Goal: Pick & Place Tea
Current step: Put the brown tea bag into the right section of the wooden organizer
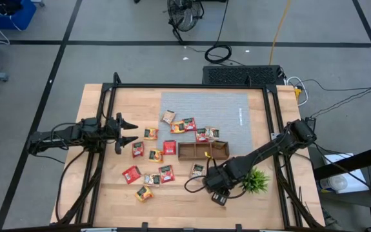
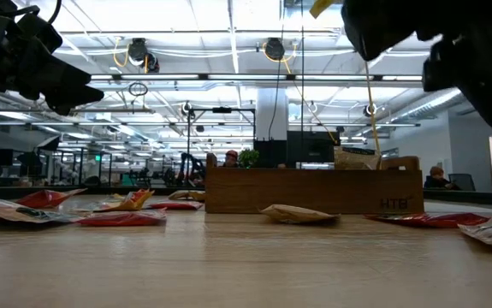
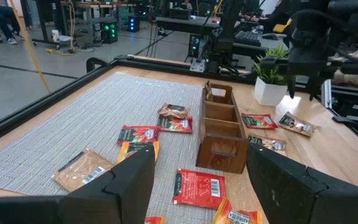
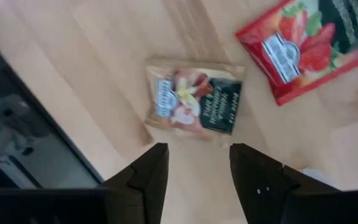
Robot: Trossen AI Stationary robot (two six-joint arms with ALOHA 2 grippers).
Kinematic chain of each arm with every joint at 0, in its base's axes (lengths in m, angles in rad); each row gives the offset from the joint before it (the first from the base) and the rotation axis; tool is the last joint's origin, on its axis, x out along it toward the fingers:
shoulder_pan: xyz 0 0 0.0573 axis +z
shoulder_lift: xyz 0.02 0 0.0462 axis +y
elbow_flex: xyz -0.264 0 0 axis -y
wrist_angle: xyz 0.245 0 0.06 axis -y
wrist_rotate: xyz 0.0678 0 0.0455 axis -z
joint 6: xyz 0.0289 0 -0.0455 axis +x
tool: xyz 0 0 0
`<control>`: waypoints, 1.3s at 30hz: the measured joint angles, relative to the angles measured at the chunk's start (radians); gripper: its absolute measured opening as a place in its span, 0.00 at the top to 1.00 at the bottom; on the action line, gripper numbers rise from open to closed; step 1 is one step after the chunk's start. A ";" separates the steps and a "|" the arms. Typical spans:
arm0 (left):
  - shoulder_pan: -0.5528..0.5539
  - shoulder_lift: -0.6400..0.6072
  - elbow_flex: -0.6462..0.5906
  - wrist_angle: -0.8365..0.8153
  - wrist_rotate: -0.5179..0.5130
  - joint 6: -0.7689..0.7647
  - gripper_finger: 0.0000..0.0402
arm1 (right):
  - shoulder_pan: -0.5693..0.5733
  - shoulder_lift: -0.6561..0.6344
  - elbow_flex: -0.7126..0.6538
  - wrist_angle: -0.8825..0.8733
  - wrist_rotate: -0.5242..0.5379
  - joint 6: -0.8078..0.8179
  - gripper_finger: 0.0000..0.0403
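Observation:
Several small tea sachets, red, orange-yellow and pale, lie flat on the wooden table and on the grey mat around the brown three-compartment tray. One pale sachet stands in an end compartment of the tray. My right gripper is open and points down, just above a pale sachet with a dark green label, which lies flat near the tray. A red sachet lies beside it. My left gripper is open, held level above the table's left part, left of the sachets.
A spiky green plant in a white pot stands close to the right arm, on the tray's near right side. The grey mat covers the far middle of the table. A black frame runs along the table's edges.

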 joint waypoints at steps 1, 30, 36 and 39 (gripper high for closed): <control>0.000 0.000 0.000 0.000 0.000 0.000 0.37 | 0.000 0.000 0.006 0.007 0.002 0.005 0.61; 0.000 0.000 0.000 0.000 0.000 0.000 0.37 | 0.111 0.324 0.294 -0.148 0.156 0.172 0.61; 0.000 0.000 0.000 0.000 0.000 0.000 0.37 | 0.123 0.324 0.279 -0.125 0.164 0.187 0.61; 0.000 0.000 0.000 0.000 0.000 0.000 0.37 | 0.124 0.325 0.277 -0.126 0.163 0.186 0.61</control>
